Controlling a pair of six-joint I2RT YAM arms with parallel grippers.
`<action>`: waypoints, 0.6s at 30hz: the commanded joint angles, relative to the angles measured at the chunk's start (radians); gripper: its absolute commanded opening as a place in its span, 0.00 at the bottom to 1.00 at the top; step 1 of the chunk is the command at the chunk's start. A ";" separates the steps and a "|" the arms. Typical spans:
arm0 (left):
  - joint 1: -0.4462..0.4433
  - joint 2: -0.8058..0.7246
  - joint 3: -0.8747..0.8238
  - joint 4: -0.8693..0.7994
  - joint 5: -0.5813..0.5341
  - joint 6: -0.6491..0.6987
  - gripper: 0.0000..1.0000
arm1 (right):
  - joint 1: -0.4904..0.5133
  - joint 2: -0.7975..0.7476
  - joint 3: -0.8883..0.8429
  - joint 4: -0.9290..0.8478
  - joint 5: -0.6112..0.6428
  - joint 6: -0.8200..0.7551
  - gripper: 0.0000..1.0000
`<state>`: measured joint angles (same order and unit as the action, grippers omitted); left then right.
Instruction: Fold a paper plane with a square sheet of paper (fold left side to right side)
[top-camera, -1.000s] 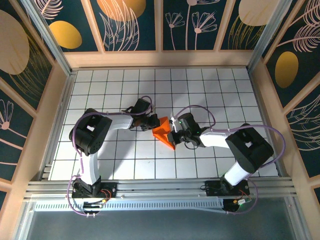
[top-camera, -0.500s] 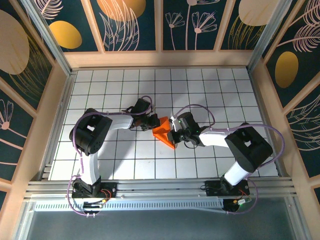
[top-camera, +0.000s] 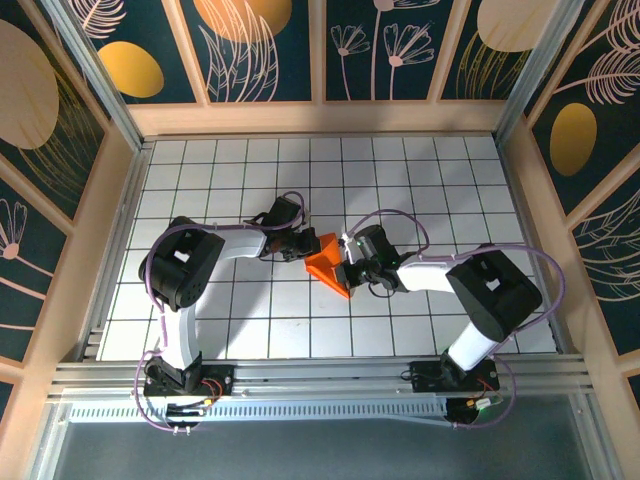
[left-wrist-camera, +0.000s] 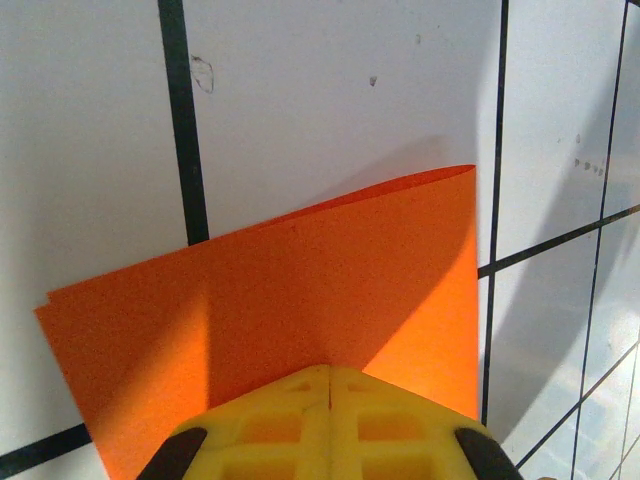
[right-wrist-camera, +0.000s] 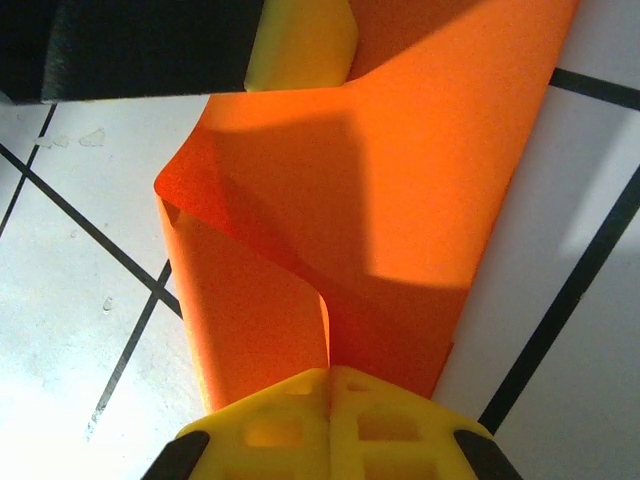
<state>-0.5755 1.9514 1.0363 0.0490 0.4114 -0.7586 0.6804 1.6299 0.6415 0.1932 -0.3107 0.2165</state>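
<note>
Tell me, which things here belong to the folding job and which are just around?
Job: bright orange sheet of paper, partly folded; left tool and right tool, both shut on it.
Just around: white gridded table; dark flower-patterned wall panels.

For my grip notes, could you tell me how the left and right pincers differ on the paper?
The left pincer grips the paper from its left side, the right pincer from its right side. Ahead of the left pincer the paper lies flat; ahead of the right pincer it buckles into a raised curl. Both are shut on it.
</note>
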 joint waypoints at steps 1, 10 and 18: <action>-0.007 0.057 -0.015 -0.067 -0.046 0.020 0.04 | -0.007 0.019 0.026 -0.009 0.017 0.002 0.00; -0.006 0.050 -0.013 -0.063 -0.046 0.015 0.05 | -0.008 0.037 0.020 -0.018 0.031 -0.002 0.00; -0.007 0.048 -0.015 -0.066 -0.051 0.018 0.05 | -0.007 0.039 0.018 -0.030 0.039 -0.012 0.00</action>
<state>-0.5755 1.9514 1.0363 0.0494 0.4110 -0.7589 0.6804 1.6432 0.6460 0.1925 -0.3099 0.2157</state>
